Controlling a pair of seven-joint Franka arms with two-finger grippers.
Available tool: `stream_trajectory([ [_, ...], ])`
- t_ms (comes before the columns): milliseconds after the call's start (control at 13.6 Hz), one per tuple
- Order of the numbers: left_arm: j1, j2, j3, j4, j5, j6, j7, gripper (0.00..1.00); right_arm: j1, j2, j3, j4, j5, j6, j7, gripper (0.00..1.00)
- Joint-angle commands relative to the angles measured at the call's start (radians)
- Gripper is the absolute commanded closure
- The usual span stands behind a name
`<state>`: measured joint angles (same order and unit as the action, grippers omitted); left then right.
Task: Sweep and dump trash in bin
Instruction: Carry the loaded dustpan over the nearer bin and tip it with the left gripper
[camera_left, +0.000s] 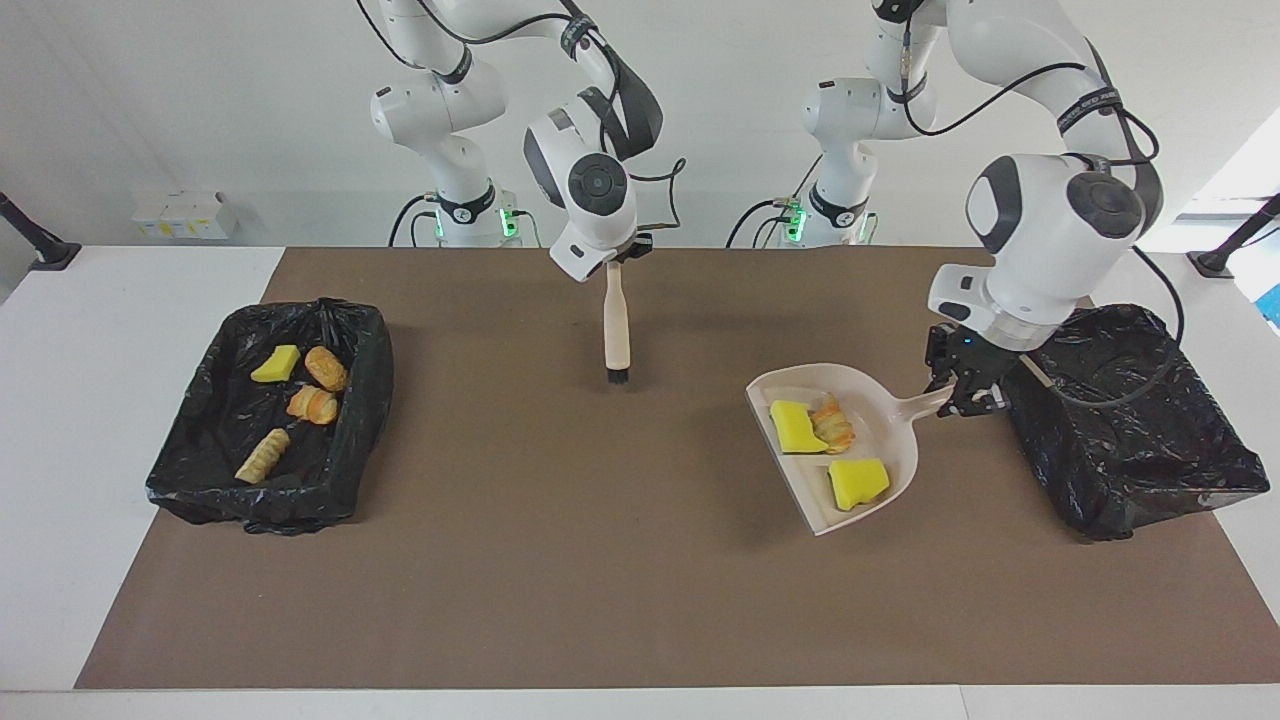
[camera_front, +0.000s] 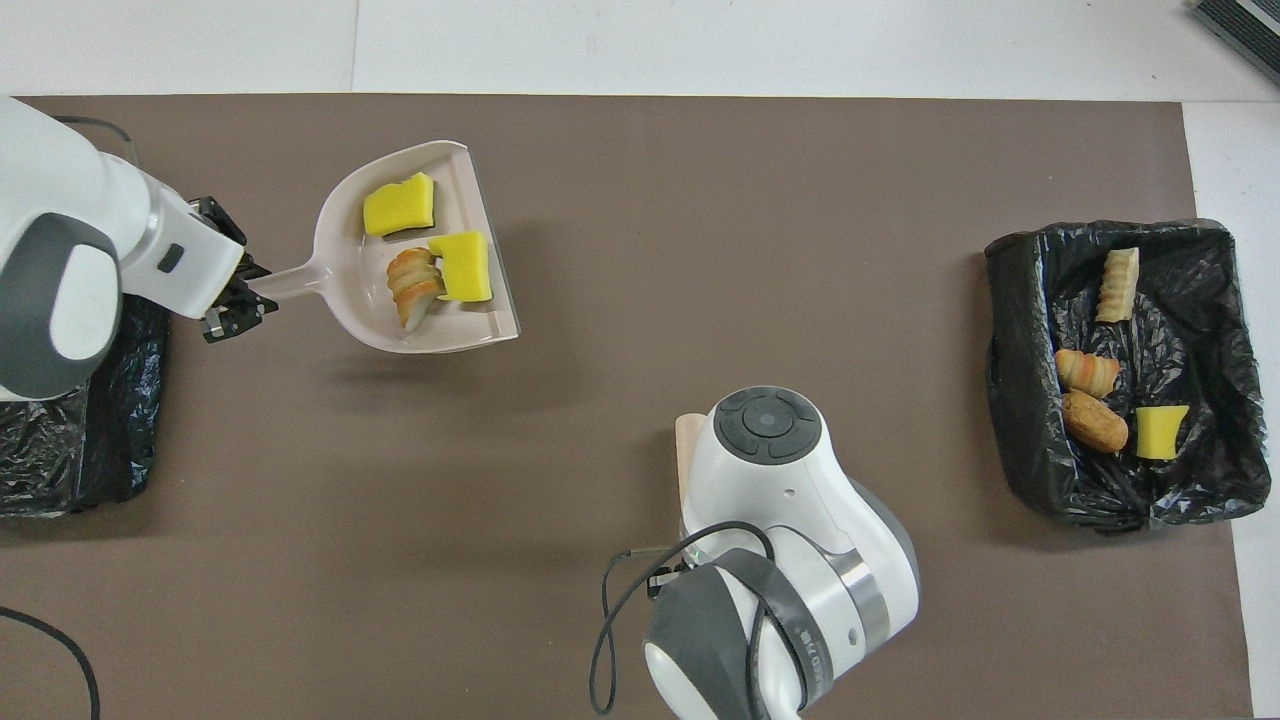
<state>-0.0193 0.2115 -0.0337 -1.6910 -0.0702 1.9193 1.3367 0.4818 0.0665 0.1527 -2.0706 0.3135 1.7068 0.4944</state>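
Note:
My left gripper (camera_left: 965, 395) (camera_front: 235, 300) is shut on the handle of a cream dustpan (camera_left: 880, 410) (camera_front: 345, 245). It holds the pan well above the brown mat, beside the black-lined bin (camera_left: 1130, 440) (camera_front: 80, 450) at the left arm's end. In the pan lie two yellow sponge chunks (camera_left: 795, 425) (camera_front: 400, 205) and a croissant (camera_left: 833, 422) (camera_front: 413, 285). My right gripper (camera_left: 615, 258) is shut on a wooden brush (camera_left: 616, 320) (camera_front: 688, 450) that hangs bristles down over the mat's middle. In the overhead view this gripper is hidden under its own wrist.
A second black-lined bin (camera_left: 300, 500) (camera_front: 1010, 300) at the right arm's end holds a yellow sponge chunk (camera_left: 276, 365), two pastries (camera_left: 326, 368) and a pale lump (camera_left: 263, 455). A white box stands off the mat near the robots.

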Motion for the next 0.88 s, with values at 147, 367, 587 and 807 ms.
stream_trajectory([
  [147, 0.233, 0.017, -0.017, 0.057, -0.078, -0.078, 0.284, 1.0, 0.084, 0.018, 0.001, -0.029, 0.021, 0.06, 0.068, 1.0],
  [367, 0.385, 0.017, -0.017, 0.073, -0.092, -0.109, 0.491, 1.0, 0.09, -0.001, 0.001, -0.08, 0.021, 0.099, 0.082, 1.0],
  [587, 0.518, 0.025, -0.017, 0.129, -0.094, -0.141, 0.56, 1.0, 0.095, 0.004, 0.002, -0.138, 0.032, 0.213, 0.104, 1.0],
  [807, 0.576, 0.1, -0.015, 0.27, 0.002, -0.143, 0.689, 1.0, 0.121, 0.013, 0.002, -0.148, 0.044, 0.252, 0.105, 1.0],
])
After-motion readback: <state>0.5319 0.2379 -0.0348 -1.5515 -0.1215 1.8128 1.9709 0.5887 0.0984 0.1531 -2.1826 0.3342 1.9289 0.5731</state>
